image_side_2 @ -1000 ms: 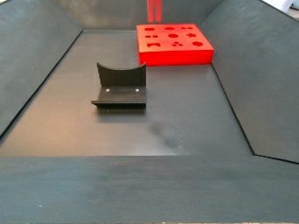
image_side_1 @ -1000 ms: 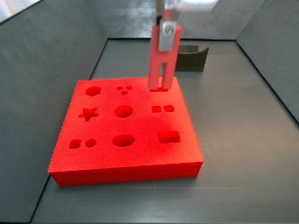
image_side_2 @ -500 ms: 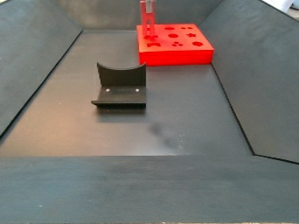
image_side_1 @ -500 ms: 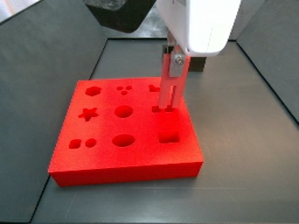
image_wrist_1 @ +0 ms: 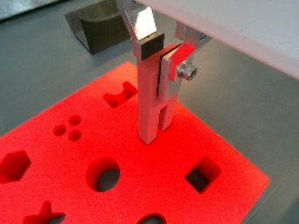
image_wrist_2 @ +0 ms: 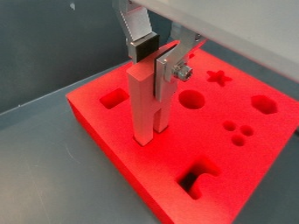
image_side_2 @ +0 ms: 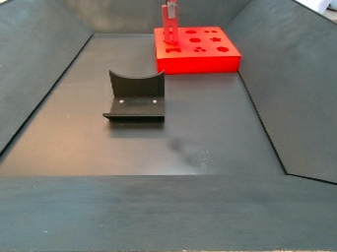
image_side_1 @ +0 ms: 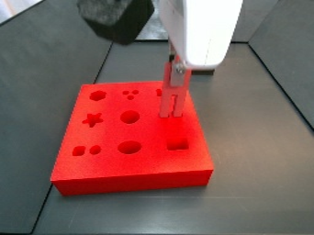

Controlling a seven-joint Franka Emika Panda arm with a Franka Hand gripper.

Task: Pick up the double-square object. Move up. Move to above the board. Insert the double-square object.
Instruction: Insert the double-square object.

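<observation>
The double-square object [image_wrist_1: 153, 92], a slim red bar, stands upright w/ its long axis vertical, lower end pointing down at the board [image_wrist_1: 233, 140] and meeting the board's top; whether the tip sits inside a hole can't be told from these views. In both wrist views it sits between the gripper's [image_wrist_1: 160, 63] flat silver fingers [image_wrist_2: 166, 72], which are clamped on its upper part, dark pads pressed against its sides. In a side view the bar [image_side_1: 172, 94] rises from the board's [image_side_1: 110, 174] top near the far right edge, approx. above the double-square hole, w/ the white arm body directly over it. The board is a large flat red slab w/ shaped holes: star, circles, squares, hexagon. In a side view from farther off, the bar [image_side_2: 168, 20] shows as a small red post at the left part of the board [image_side_2: 204, 61], which lies at the far end of the dark floor. The dark grey holder block [image_side_2: 134, 96] sits well apart from the board, nearer that camera, on the floor; it also shows behind the board in a wrist view [image_wrist_1: 103, 24]. Vs. half a sec ago: bar and gripper are a bit lower, bar's end closer into the board top; vs. one sec ago, the bar hung clearly above the slab. Board and holder block unchanged.
</observation>
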